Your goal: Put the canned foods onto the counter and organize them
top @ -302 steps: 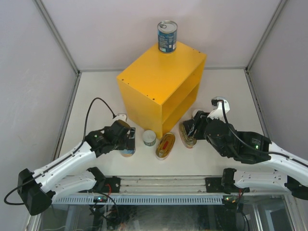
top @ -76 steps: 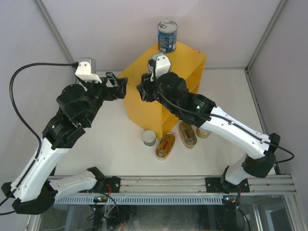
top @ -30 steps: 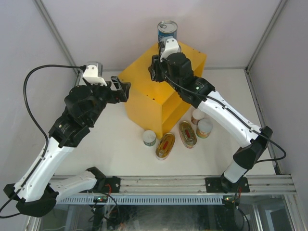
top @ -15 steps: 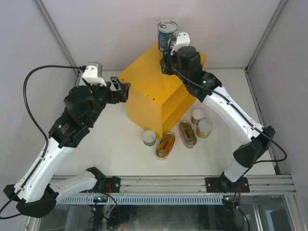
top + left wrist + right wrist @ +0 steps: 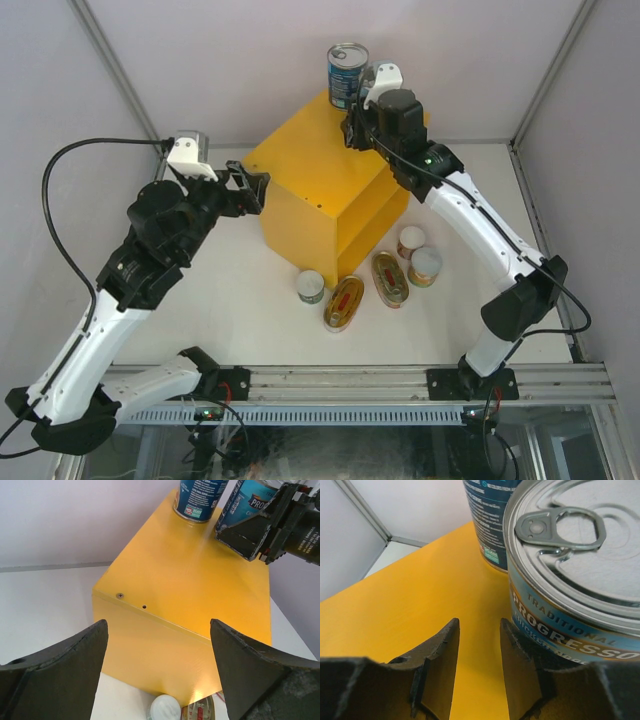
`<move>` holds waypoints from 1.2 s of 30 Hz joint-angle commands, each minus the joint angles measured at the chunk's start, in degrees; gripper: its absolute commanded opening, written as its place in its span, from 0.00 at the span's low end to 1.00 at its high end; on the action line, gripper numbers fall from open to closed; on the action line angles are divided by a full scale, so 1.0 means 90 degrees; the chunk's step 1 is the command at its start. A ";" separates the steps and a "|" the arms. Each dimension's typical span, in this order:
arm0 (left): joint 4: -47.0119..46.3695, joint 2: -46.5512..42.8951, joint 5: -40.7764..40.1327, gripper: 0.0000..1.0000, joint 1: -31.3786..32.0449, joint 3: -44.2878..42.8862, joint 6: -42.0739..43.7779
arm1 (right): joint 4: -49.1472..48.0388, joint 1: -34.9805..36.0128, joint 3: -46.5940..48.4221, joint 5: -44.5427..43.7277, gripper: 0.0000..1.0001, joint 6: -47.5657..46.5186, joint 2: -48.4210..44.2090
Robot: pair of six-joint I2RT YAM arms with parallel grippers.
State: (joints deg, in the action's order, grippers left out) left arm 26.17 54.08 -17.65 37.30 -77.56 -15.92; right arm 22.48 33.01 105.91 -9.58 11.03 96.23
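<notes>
First, the table (image 5: 230,300) — a flat, matt white sheet, closed in by pale, smooth walls (image 5: 220,60) with grey metal struts (image 5: 118,88) at the corners. On its near part lie five of the canned foods. One small round can (image 5: 311,287) has a pale lid, two flat oval tins (image 5: 343,303) in red and yellow lie side by side, and two more small round cans (image 5: 425,265) sit just beside each other to the right.

Behind them stands the counter (image 5: 320,170), a boxy cabinet of glossy yellow sheet metal with sharp edges, a screw head near one edge and an open shelf. The left hand (image 5: 159,630) hovers off its left corner, its dark fingers spread wide and empty.

At the far end of the flat top stands a tall blue can (image 5: 347,75) with a bright ring-pull lid. Just beside it is a second tall blue can (image 5: 570,580), silver ring-pull lid up. Its foot is hidden, so I cannot tell whether it rests on the top. The right hand (image 5: 479,622) sits close at its side — fingers partly apart, only yellow in the gap, gripping nothing.
</notes>
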 commanded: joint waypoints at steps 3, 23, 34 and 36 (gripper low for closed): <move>-0.0203 -0.0120 0.0115 0.86 -0.0043 0.0165 -0.0056 | -0.0232 -0.0263 0.0244 0.0015 0.39 -0.0141 -0.0025; -0.0193 -0.0190 0.0175 0.86 -0.0043 0.0268 -0.0200 | -0.0193 -0.0532 0.0209 -0.0148 0.39 -0.0085 -0.0118; -0.0184 -0.0183 0.0222 0.85 -0.0043 0.0259 -0.0277 | -0.0203 -0.0656 0.0078 -0.0092 0.39 -0.0014 -0.0231; -0.0184 -0.0182 0.0223 0.85 -0.0043 0.0260 -0.0282 | -0.0195 -0.0660 0.0078 -0.0086 0.39 -0.0009 -0.0241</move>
State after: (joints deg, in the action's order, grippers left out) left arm 26.04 53.43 -17.04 37.30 -75.83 -17.45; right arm 22.52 28.03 105.91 -9.10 11.09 96.73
